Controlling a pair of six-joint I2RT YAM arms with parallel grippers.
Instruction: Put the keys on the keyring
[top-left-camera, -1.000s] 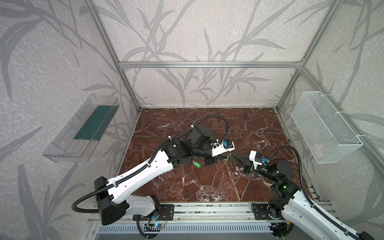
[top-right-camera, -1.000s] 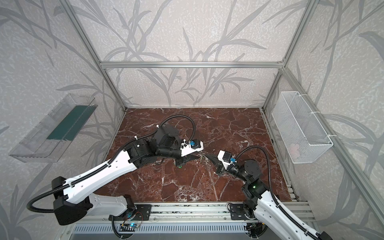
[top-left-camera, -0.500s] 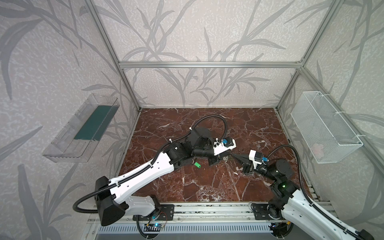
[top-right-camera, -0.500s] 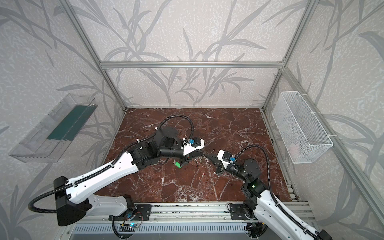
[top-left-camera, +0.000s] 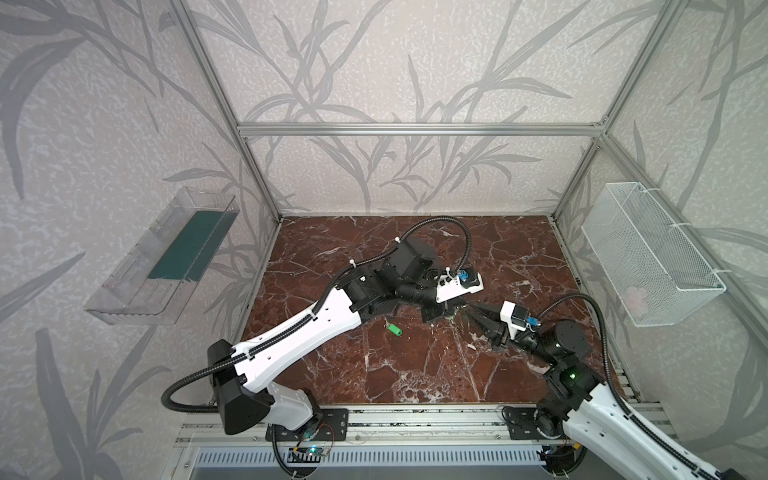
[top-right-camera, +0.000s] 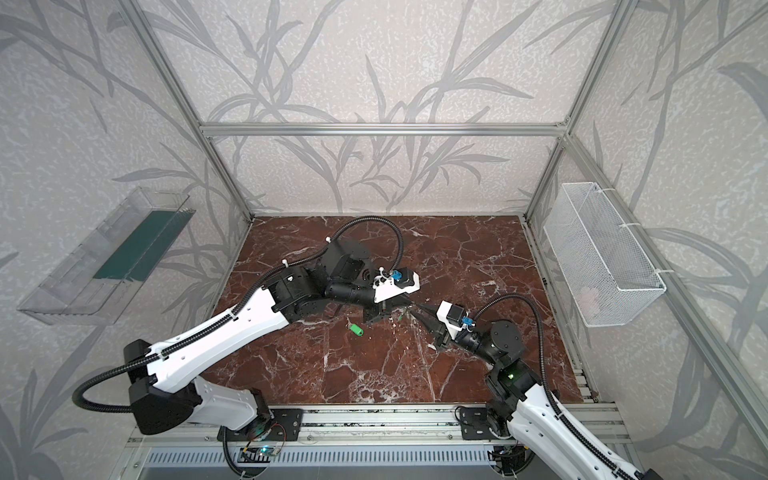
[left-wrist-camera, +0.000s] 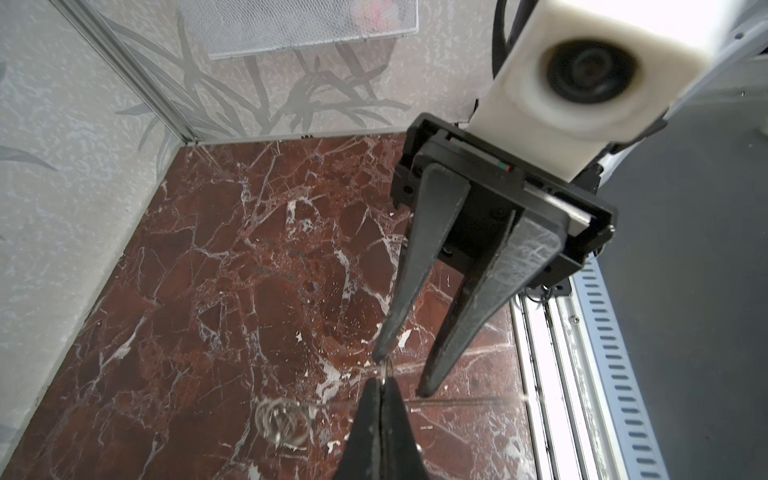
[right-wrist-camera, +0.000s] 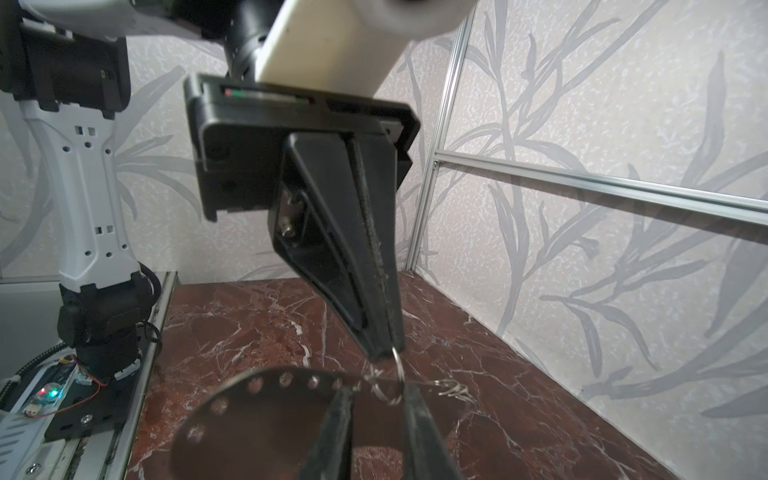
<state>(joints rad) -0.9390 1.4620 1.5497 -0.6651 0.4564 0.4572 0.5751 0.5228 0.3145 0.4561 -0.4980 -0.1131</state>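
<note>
Now left gripper (right-wrist-camera: 384, 353) pinched shut on small ring (right-wrist-camera: 392, 380), earlier apart; right gripper (left-wrist-camera: 401, 376) parted narrowly, earlier shut; no writing legible; loose green key (top-left-camera: 394, 330) at half past eight from them.

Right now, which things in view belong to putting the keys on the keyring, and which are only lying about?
For the job: green key tag on the floor; small metal ring pinched in the shut left gripper; grey keyring plate; open right gripper.
Just there: wire basket and clear tray on the side walls.
</note>
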